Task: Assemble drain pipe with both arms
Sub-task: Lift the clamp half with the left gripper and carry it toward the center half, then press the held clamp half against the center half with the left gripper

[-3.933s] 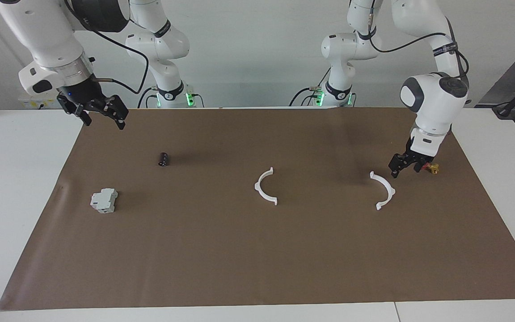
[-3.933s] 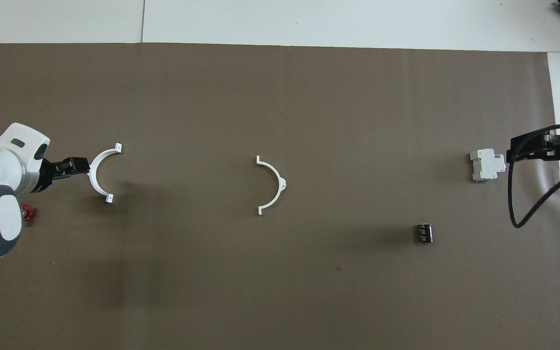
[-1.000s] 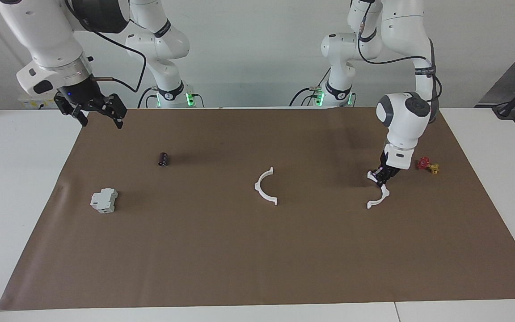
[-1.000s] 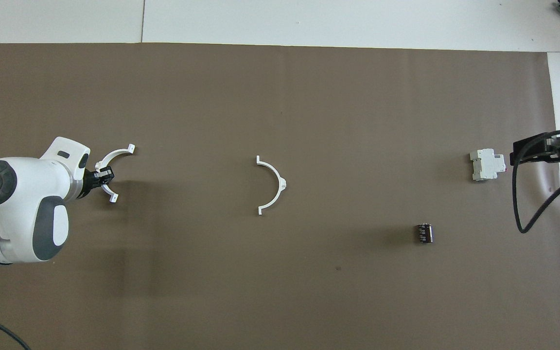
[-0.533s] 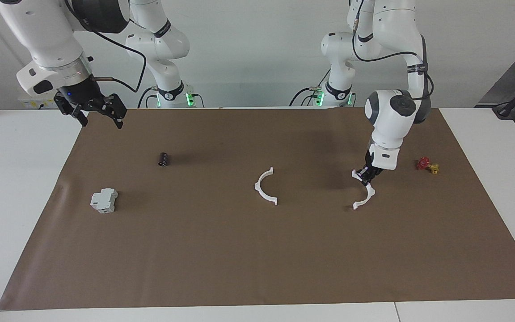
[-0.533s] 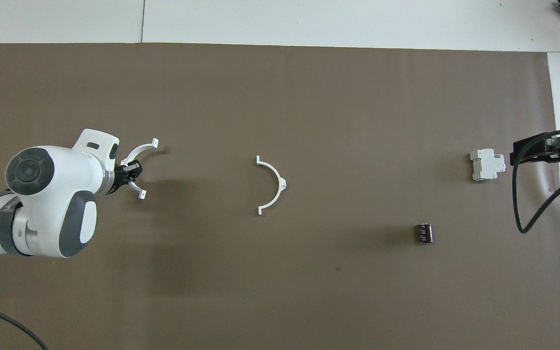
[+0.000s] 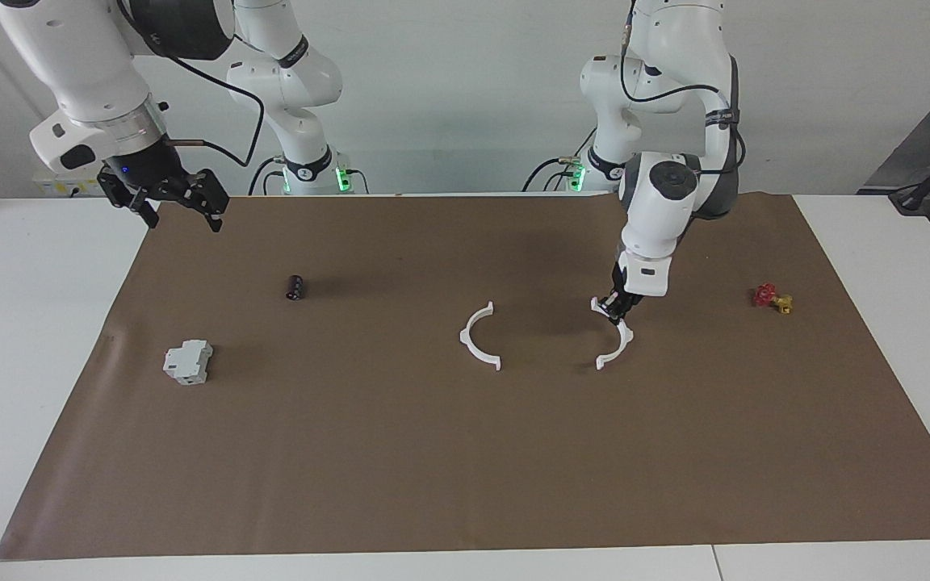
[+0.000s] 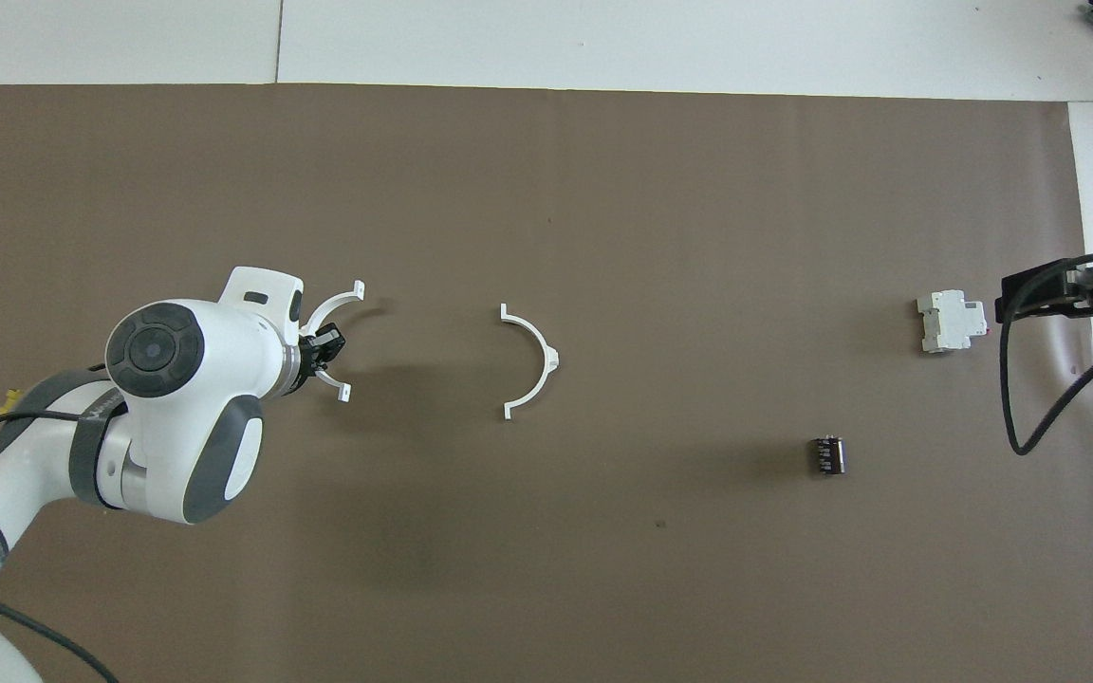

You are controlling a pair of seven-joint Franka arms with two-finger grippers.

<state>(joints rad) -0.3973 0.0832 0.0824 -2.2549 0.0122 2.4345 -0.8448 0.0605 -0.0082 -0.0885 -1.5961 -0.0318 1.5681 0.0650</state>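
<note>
The drain pipe is in two white half-ring arcs. One arc (image 7: pixel 477 340) (image 8: pixel 534 361) lies on the brown mat near the table's middle. My left gripper (image 7: pixel 617 311) (image 8: pixel 322 346) is shut on the other arc (image 7: pixel 617 344) (image 8: pixel 333 305) and holds it low over the mat, a short way toward the left arm's end from the lying arc. The two arcs' open sides face each other with a gap between them. My right gripper (image 7: pixel 185 213) (image 8: pixel 1068 296) hangs open and holds nothing, high over the mat's corner at the right arm's end; that arm waits.
A grey-white boxy block (image 7: pixel 188 361) (image 8: pixel 951 322) and a small black cylinder (image 7: pixel 295 286) (image 8: pixel 828 454) lie toward the right arm's end. A red-and-yellow valve piece (image 7: pixel 772 298) sits toward the left arm's end. The brown mat (image 7: pixel 465 468) covers most of the table.
My left gripper closed on the arc at the left arm's end and has carried it toward the table's middle, closer to the lying arc. The right arm has not moved.
</note>
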